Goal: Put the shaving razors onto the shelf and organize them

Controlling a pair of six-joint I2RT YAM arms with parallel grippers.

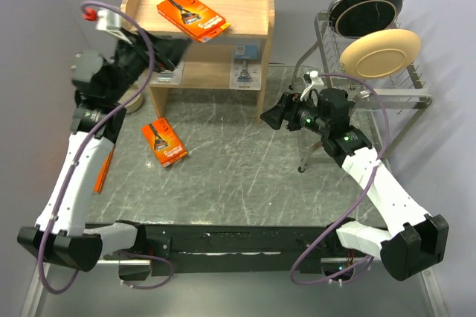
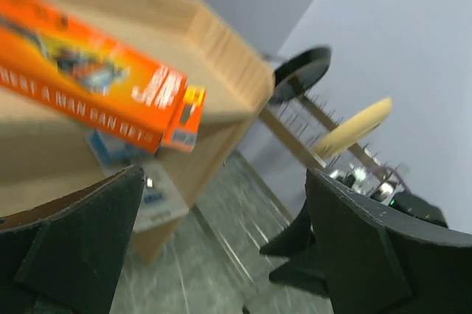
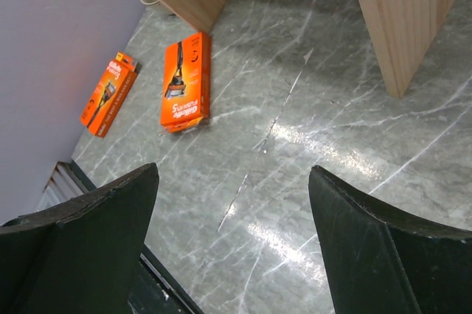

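The light wooden shelf (image 1: 264,15) stands at the back of the table. One orange razor pack (image 1: 192,16) lies slanted in its top tray, also filling the upper left of the left wrist view (image 2: 96,85). A clear blister pack (image 1: 247,64) rests on the lower board, and a second one (image 1: 168,73) is half hidden by my left gripper (image 1: 165,47). That gripper (image 2: 223,174) hangs open and empty at the shelf's front left. Two more orange packs lie on the table (image 3: 186,82) (image 3: 109,93). My right gripper (image 1: 274,114) (image 3: 232,170) is open and empty over the marble, right of the shelf.
A wire dish rack (image 1: 405,86) at the back right holds a black plate (image 1: 366,10) and a cream plate (image 1: 379,53). The shelf's right side panel (image 3: 391,19) stands close ahead of my right gripper. A grey wall borders the left.
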